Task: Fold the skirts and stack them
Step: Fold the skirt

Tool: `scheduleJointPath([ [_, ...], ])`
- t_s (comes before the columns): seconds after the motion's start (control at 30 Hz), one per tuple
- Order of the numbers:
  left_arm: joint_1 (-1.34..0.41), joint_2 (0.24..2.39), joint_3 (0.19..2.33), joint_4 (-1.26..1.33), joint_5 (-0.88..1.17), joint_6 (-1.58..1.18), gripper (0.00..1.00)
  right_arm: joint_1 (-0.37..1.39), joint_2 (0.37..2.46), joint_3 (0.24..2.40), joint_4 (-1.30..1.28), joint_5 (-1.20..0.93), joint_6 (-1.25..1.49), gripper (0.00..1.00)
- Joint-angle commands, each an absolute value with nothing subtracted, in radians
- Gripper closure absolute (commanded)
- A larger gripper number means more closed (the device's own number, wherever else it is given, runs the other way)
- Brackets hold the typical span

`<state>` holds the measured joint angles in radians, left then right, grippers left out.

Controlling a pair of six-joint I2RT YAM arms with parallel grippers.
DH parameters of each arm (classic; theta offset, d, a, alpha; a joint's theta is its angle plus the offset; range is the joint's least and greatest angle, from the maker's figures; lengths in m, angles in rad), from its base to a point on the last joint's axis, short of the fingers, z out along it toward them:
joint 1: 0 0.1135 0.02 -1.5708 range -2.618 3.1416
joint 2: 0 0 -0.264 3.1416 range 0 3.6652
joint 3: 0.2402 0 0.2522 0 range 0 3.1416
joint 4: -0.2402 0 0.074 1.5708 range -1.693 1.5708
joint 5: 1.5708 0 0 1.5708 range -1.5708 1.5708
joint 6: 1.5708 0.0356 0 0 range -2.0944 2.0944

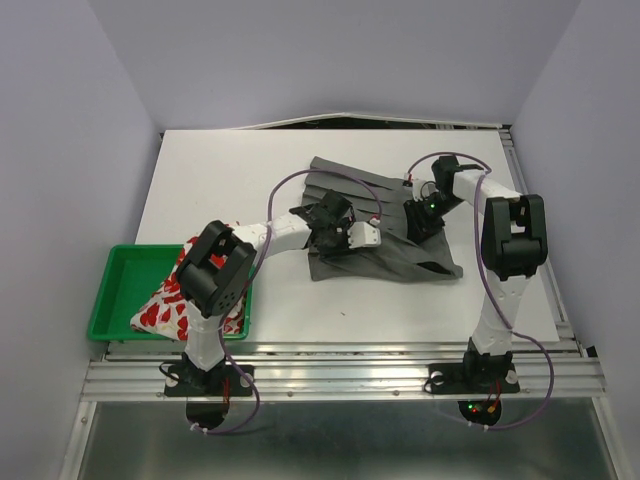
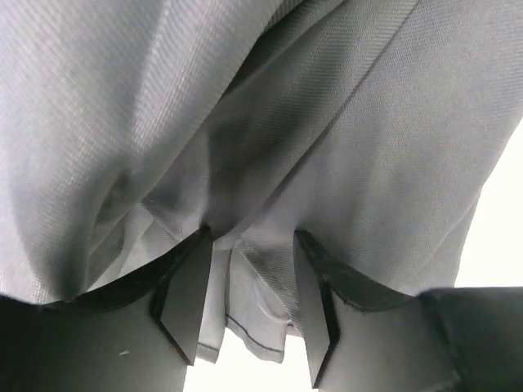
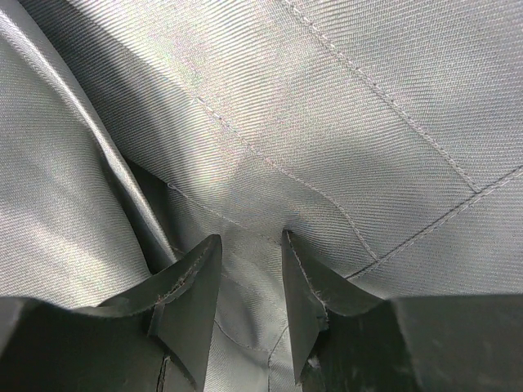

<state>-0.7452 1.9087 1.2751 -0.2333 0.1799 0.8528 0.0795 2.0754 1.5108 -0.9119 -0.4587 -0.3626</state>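
The dark grey skirt (image 1: 385,258) lies rumpled in the middle of the table, its far part (image 1: 350,178) flat and its near part bunched. My left gripper (image 1: 333,238) is at its left side and my right gripper (image 1: 421,220) at its right side. In the left wrist view my gripper (image 2: 252,237) is closing on a fold of grey cloth (image 2: 261,310) whose hem hangs between the fingers. In the right wrist view my gripper (image 3: 252,238) is part open over puckered grey cloth (image 3: 343,106). The white skirt with red hearts (image 1: 165,305) lies heaped in the green tray.
The green tray (image 1: 120,290) sits at the table's left near edge. The white table (image 1: 220,180) is walled at the back and both sides. A metal rail (image 1: 340,375) runs along the near edge by the arm bases.
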Motion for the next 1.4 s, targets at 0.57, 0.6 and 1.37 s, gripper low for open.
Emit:
scheduleJointPath([
  [0.57,-1.0,1.47,1.161,-0.582,0.323,0.87,1.0,0.083,2.137,1.514,-0.822,-0.334,-0.353,0.62],
  [0.6,-1.017,1.465,1.149,-0.598,0.333,0.859,1.0,0.083,2.134,1.522,-0.821,-0.334,-0.353,0.62],
  [1.37,-0.982,1.5,1.104,-0.445,0.463,0.497,0.4,0.031,1.226,0.824,-0.755,-0.206,-1.302,0.3],
])
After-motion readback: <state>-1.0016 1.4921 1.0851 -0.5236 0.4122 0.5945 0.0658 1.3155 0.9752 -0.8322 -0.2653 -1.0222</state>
